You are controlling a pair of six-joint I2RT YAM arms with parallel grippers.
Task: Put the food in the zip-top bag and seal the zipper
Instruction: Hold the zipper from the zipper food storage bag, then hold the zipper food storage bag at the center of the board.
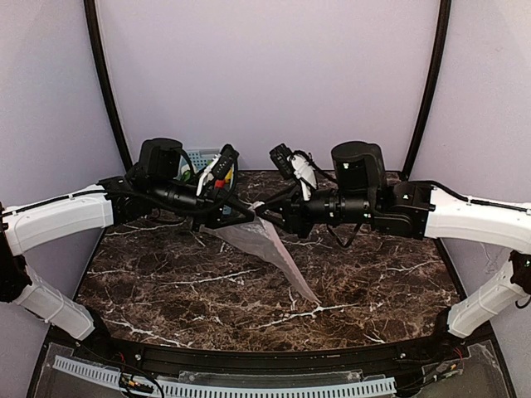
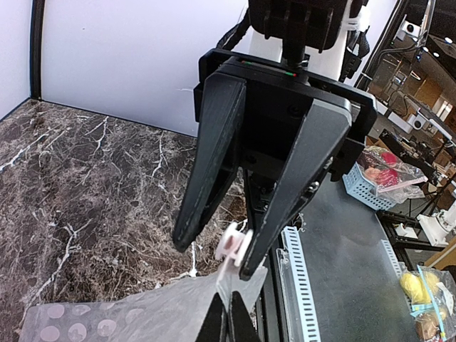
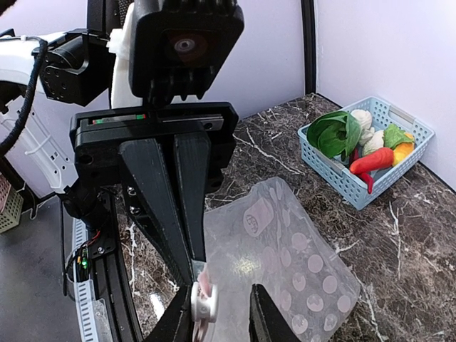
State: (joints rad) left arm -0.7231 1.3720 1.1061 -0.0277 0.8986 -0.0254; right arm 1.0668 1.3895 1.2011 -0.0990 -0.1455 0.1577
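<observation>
We see R jaws clenched on the zip-top bag (image 3: 285, 256) edge, L jaws released w/ zipper slider (image 3: 203, 303) between them

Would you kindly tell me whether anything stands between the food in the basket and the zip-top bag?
Nothing on the table lies between the food and the zip-top bag; the right hand pinches its zipper edge and the left hand brackets the slider, crowding that edge.

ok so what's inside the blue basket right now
The basket holds a green leafy toy, white pieces, a long red-orange one and a yellow one. Anything beneath them is covered, so the count is uncertain.
</observation>
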